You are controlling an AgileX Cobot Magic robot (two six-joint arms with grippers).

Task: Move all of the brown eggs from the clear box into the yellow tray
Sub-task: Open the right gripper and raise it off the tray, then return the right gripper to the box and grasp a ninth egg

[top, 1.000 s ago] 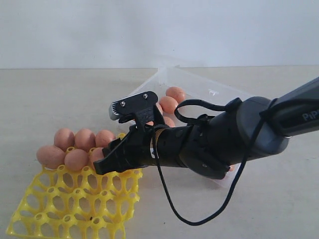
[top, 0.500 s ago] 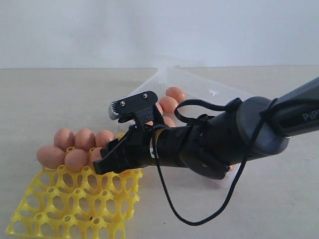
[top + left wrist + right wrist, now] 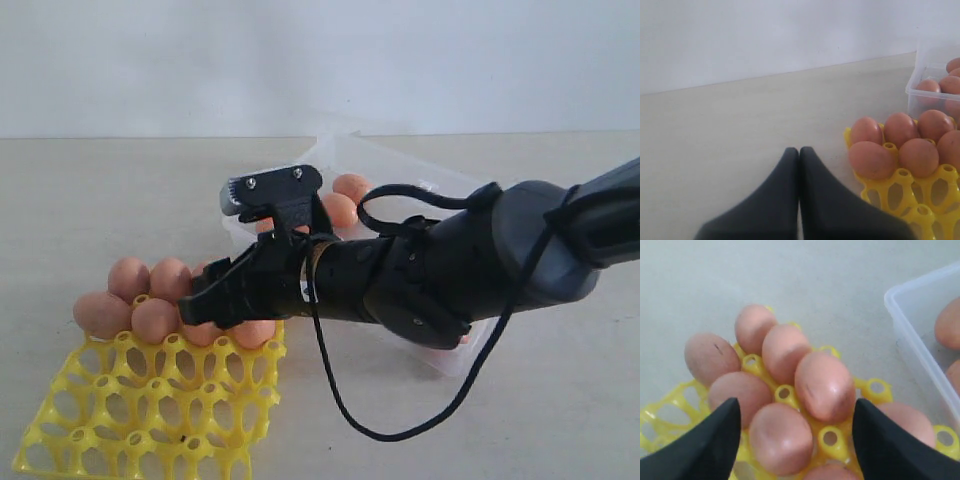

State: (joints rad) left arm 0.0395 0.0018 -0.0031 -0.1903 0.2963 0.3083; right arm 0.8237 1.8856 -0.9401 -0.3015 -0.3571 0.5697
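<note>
The yellow tray [image 3: 150,400] lies at the front left with several brown eggs [image 3: 128,278] in its far rows. My right gripper [image 3: 205,300] hangs just above those eggs, open, its two fingers wide apart over seated eggs [image 3: 780,437] and touching none. In the right wrist view the gripper [image 3: 796,410] straddles the tray's [image 3: 830,438] filled cups. Behind the arm the clear box [image 3: 400,175] holds more eggs [image 3: 352,187]. My left gripper [image 3: 799,150] is shut and empty, well above bare table beside the tray [image 3: 890,185]; it is out of the exterior view.
The right arm and its looping black cable [image 3: 340,400] cover much of the clear box. The near rows of the tray [image 3: 120,440] have vacant cups. The box's corner [image 3: 912,95] stands just beyond the tray. A white wall closes the back.
My right gripper has risen slightly over the tray. An egg now shows seated in the tray under its fingers. The left gripper's earlier position is not shown.
</note>
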